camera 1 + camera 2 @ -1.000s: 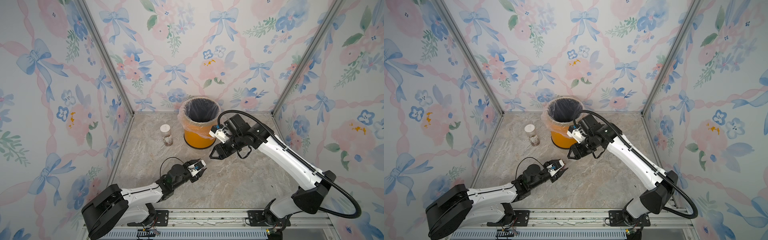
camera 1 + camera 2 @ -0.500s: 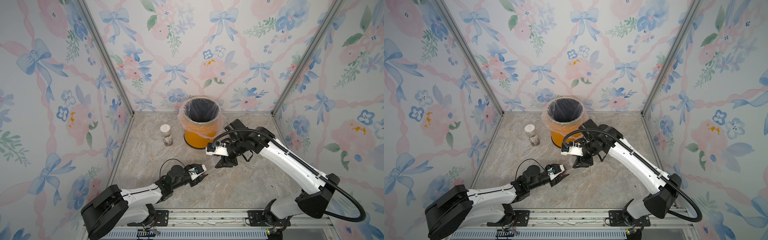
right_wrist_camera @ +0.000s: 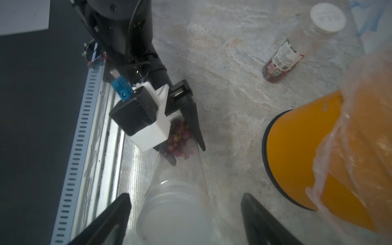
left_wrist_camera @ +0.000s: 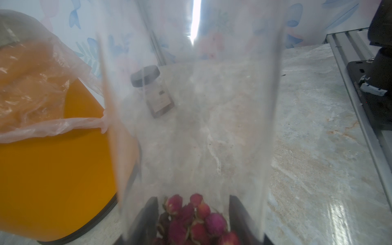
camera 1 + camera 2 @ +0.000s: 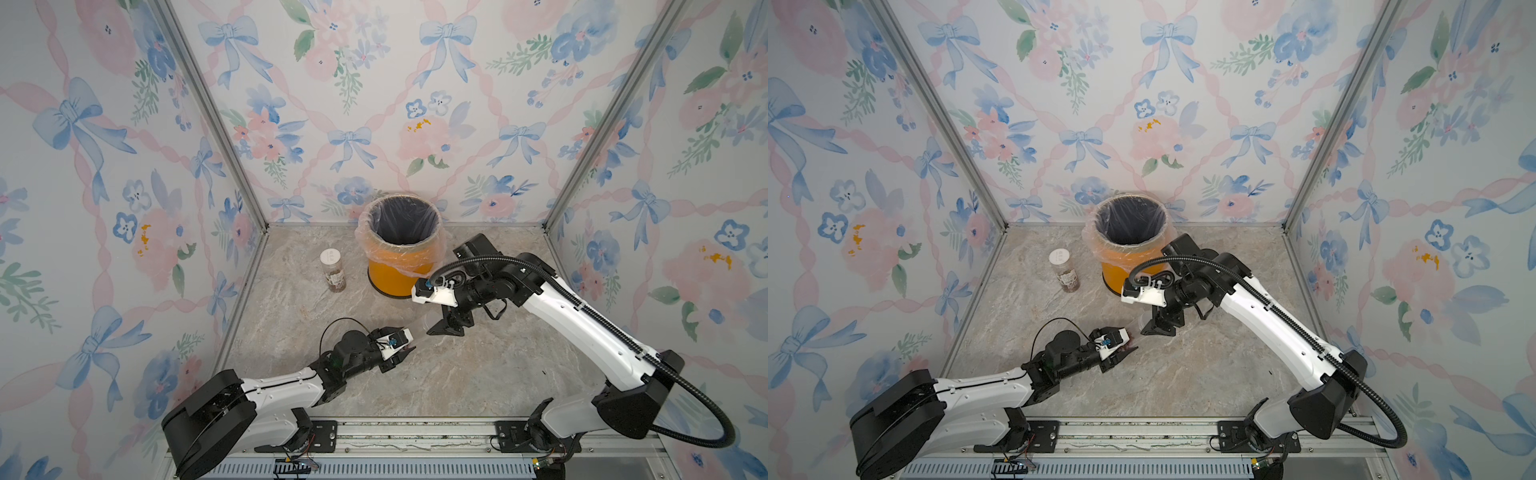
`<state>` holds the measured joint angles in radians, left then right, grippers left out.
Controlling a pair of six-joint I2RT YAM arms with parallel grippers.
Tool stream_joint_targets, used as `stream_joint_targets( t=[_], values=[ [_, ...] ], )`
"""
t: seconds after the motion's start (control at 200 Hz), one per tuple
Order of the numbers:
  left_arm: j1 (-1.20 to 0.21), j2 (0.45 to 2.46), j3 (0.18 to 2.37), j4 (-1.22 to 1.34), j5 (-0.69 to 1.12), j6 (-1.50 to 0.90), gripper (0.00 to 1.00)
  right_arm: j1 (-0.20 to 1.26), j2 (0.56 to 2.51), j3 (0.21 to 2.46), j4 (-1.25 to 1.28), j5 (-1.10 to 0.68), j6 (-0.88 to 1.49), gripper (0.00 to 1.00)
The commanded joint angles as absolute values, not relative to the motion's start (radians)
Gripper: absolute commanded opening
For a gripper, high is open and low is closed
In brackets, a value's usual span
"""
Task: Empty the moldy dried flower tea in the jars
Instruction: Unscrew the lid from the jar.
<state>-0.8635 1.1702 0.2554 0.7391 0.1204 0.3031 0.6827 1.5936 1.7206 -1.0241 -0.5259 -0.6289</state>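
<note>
Counting three jars, I see a slim jar [image 3: 180, 180] gripped by my left hand [image 3: 187, 156], right hand [image 3: 185, 198] agape, with unreadable labels on the white-lidded jar [image 5: 332, 270] and black-lidded jar [image 4: 152, 91].

tall clear jar [image 4: 191, 127] fills most of frame, pointing away from camera, walls pretty blurry. left gripper [image 4: 193, 203] clamped on its near end, dark fingers [image 4: 236, 210] either side. dried flower tea [image 4: 191, 216], pinkish-red buds, piled between them inside jar. orange bin [image 4: 53, 180] close alongside, crinkly plastic liner [image 4: 31, 84] draped over rim. squarish black-lid jar [image 4: 154, 91] visible through clear wall, sitting on marble tabletop [image 4: 307, 148] past bin. metal rail [image 4: 347, 63] along table edge.
</note>
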Motion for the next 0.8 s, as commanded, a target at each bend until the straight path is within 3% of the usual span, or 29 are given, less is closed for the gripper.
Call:
stream_joint_targets(
  t=[0.0, 0.125, 0.245, 0.62, 0.795],
  values=[
    [-0.865, 1.152, 0.262, 0.779, 0.038, 0.320, 0.49, 0.638, 1.537, 1.686, -0.888, -0.557, -0.064, 0.92],
    [-0.865, 1.150, 0.264, 0.778, -0.002, 0.326, 0.49, 0.610, 1.559, 1.701, -0.995, -0.524, 0.276, 0.94],
    [-0.865, 1.161, 0.271, 0.778, -0.008, 0.330, 0.49, 0.626, 1.573, 1.685, -1.065, -0.464, 0.389, 0.94],
    [-0.866, 1.185, 0.284, 0.778, 0.002, 0.331, 0.49, 0.699, 1.650, 1.710, -1.077, -0.437, 0.397, 0.85],
    [-0.867, 1.183, 0.282, 0.779, 0.004, 0.333, 0.49, 0.713, 1.682, 1.720, -1.089, -0.435, 0.372, 0.68]
  ],
)
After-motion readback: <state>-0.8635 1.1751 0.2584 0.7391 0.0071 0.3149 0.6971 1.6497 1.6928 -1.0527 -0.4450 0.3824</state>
